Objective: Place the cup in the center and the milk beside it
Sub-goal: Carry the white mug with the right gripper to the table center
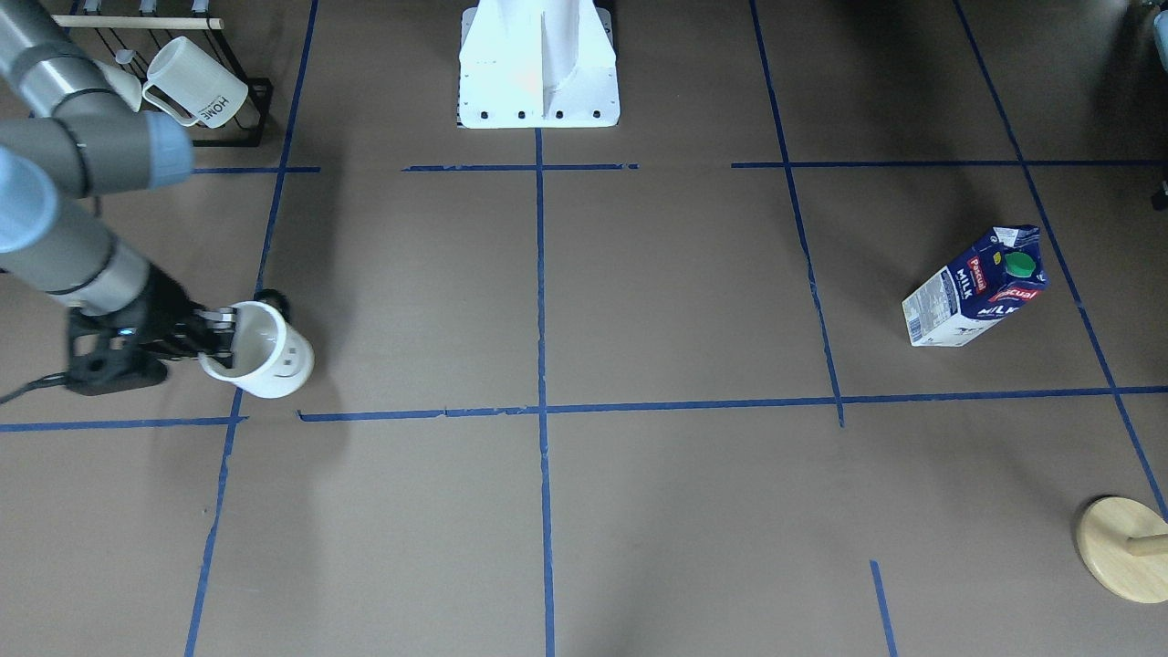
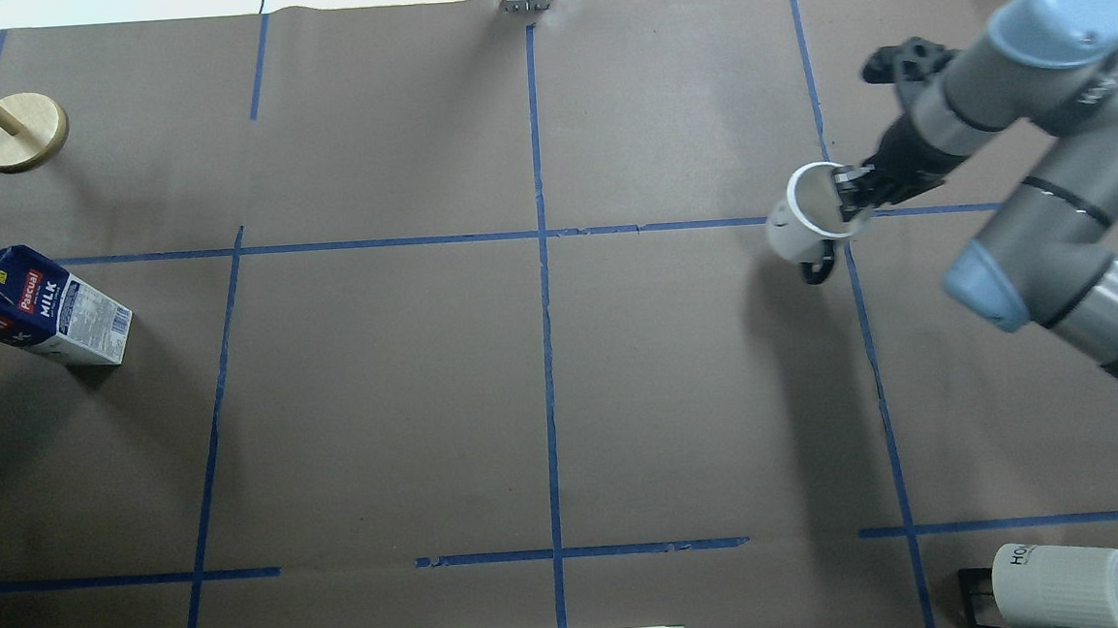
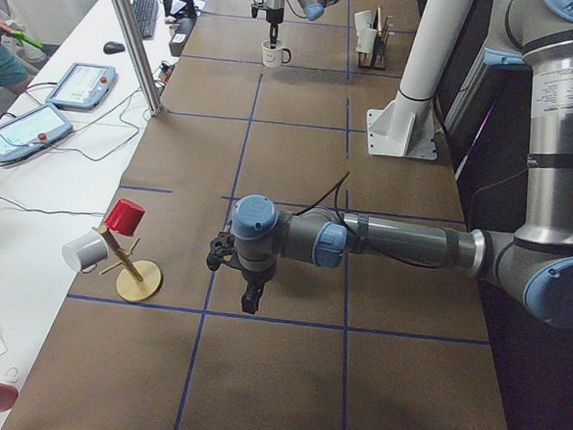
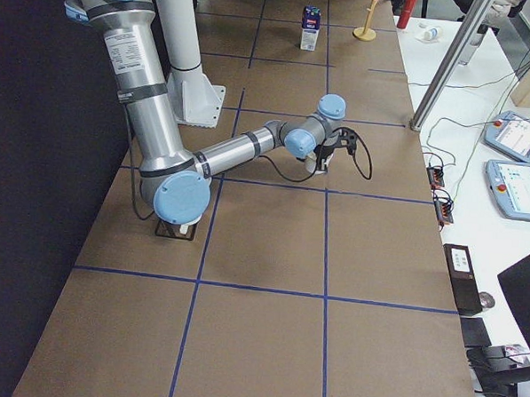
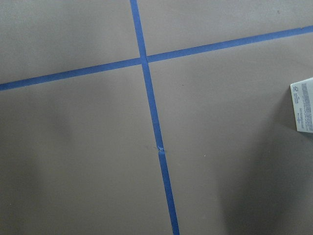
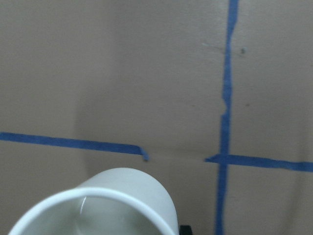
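Observation:
The cup [image 1: 269, 359], white with a black smiley face and a small black handle, is near my right end of the table, about a grid square from the center [image 1: 541, 409]. My right gripper [image 1: 217, 342] is shut on its rim, one finger inside and one outside; this also shows in the overhead view [image 2: 848, 197]. The cup's open top fills the bottom of the right wrist view [image 6: 107, 205]. The milk [image 1: 976, 290] stands upright near my left end of the table. My left gripper [image 3: 251, 301] hangs over the paper; I cannot tell whether it is open or shut.
A black rack with ribbed "HOME" mugs [image 1: 196, 87] stands near the robot's right side. A round wooden stand [image 1: 1122, 547] sits at the far left corner beyond the milk. The white robot base [image 1: 538, 64] is at the table's near edge.

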`<state>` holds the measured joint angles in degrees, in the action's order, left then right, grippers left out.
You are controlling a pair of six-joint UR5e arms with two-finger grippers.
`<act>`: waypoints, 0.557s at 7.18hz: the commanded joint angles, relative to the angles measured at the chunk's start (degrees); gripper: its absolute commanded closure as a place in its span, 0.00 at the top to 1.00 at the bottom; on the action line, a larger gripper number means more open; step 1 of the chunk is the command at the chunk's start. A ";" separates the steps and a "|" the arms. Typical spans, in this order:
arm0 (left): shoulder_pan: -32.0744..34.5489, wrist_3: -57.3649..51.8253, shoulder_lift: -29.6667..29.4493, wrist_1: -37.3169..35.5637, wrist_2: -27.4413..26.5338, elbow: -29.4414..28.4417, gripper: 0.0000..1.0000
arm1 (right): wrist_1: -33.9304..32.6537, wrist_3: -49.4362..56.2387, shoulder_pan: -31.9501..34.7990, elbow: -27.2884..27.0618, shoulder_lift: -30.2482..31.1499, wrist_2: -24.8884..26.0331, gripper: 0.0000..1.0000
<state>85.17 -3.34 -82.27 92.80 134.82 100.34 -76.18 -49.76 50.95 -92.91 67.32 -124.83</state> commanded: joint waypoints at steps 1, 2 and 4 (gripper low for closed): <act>0.00 0.00 0.01 0.01 0.00 -0.05 1.00 | -8.25 -10.76 -7.08 3.15 -12.51 5.80 0.00; 0.00 0.00 0.01 0.10 0.00 -0.14 1.00 | -8.80 -16.02 -9.62 6.92 -17.61 7.74 0.00; 0.00 0.00 -0.08 0.10 0.00 -0.14 1.00 | -8.81 -20.54 -12.18 10.46 -21.79 10.12 0.00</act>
<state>85.17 -3.34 -82.32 92.89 134.82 100.21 -84.76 -67.36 40.48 -84.43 48.10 -115.97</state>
